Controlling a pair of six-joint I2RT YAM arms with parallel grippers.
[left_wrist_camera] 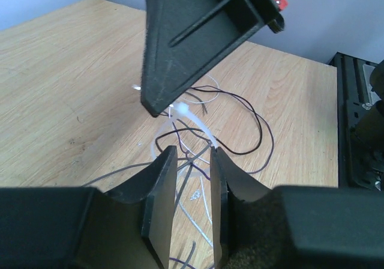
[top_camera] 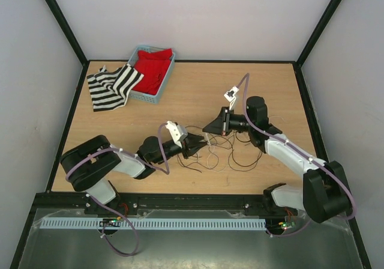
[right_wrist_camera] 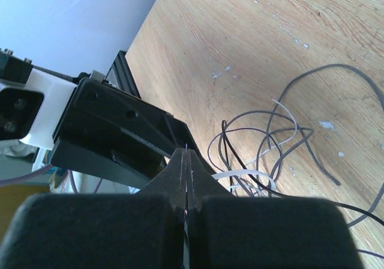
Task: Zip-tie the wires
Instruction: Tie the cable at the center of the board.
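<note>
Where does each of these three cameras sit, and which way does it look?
Top external: fixed above and behind, looking down on the table; left arm and right arm show whole.
Left wrist: on the left arm, looking along its part-open left pincer at the wires and zip tie.
Right wrist: on the right arm, looking past its shut right pincer across the table.
Shared: both wrist views show the wires and the opposite pincer.
</note>
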